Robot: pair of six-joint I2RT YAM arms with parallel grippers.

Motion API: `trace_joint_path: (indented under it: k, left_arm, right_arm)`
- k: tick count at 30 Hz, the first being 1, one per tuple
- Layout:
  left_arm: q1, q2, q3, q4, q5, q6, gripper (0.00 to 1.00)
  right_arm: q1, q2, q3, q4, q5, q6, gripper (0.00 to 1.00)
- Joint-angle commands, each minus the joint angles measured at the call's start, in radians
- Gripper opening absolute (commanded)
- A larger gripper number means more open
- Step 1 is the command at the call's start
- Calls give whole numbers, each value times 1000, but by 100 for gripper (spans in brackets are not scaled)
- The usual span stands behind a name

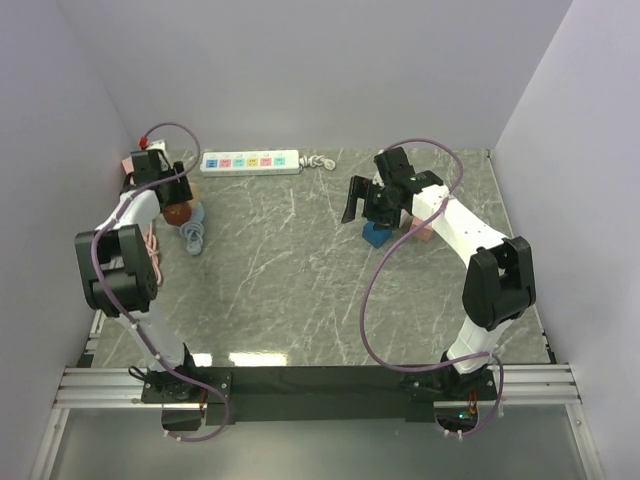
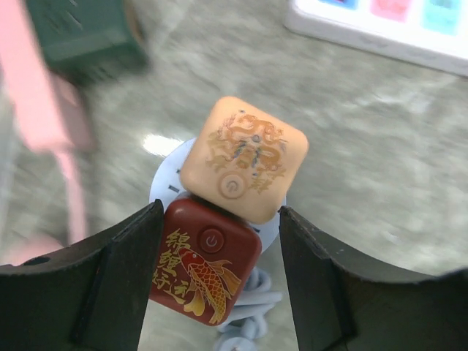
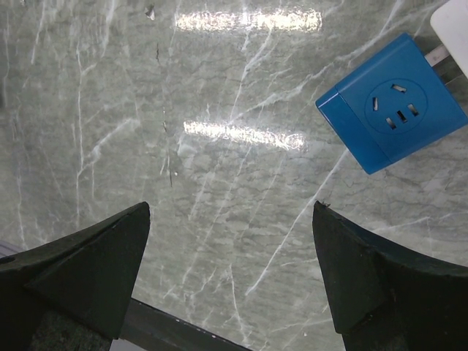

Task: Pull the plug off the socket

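The power strip (image 1: 250, 162) lies flat along the far edge of the table (image 1: 300, 300), left of its middle, with its pastel outlet panels facing up. Its white cord (image 1: 318, 161) is bundled just beside the strip's right end.

Nearer the far-left corner, the left gripper (image 2: 219, 213) hangs with its jaws parted around a red cube (image 2: 205, 267) (a gold fish and a power button on its face). One finger (image 2: 110, 285) sits right at the cube's side, and I cannot tell whether it touches. A thin gap shows at the other finger. A peach cube (image 2: 243, 157) overlaps the red one's far edge. Both are over a white disc (image 2: 164, 183) with pale cable loops (image 2: 245, 322) beneath.

Toward the right edge, the right gripper (image 3: 230, 212) is spread wide above the marble surface and holds nothing. A blue cube (image 3: 391, 102), socket face up, lies just outside its jaws. Metal prongs (image 3: 437, 53) join it to a white body (image 3: 453, 22).
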Motion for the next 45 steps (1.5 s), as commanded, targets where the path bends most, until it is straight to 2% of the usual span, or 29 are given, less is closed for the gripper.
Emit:
trace_joint_path:
  k: [1, 2, 4, 8, 11, 14, 21, 27, 29, 34, 38, 45]
  left_arm:
    - [-85, -59, -147, -142, 106, -249, 68]
    - [-122, -81, -170, -125, 103, -336, 69]
    - [-166, -145, -237, -65, 123, -406, 68]
    - [-344, -231, -319, 13, 92, -617, 69]
    - [-450, -259, -344, 42, 117, -699, 69]
    - [-499, -277, -350, 44, 109, -739, 69]
    - [-501, -394, -278, 0, -18, -701, 72]
    - [-499, -392, -196, -65, 0, -678, 74]
    - [-499, -391, -212, -65, 34, -690, 73]
    - [-499, -443, -342, 4, 62, -733, 73]
    - [-499, -477, -387, 24, 72, -734, 73]
    - [-499, -544, -440, 29, 65, -731, 73]
  right_arm:
    - [6, -9, -13, 35, -8, 9, 98]
    - [6, -8, -13, 34, -6, 10, 98]
    - [7, -8, -10, 35, -3, 12, 98]
    - [6, -11, -7, 34, 3, 13, 98]
    - [6, -14, -7, 37, 6, 17, 98]
    - [9, -20, -7, 40, -6, 7, 98]
    - [73, -6, 65, 12, -83, -117, 98]
    - [179, 12, 84, -28, -100, -215, 98]
    - [226, 0, 67, -25, -112, -258, 98]
    - [323, -37, 4, -8, 0, -454, 100]
    - [329, 0, -28, -11, -51, -584, 100]
    - [367, 46, -56, 89, -63, -674, 100]
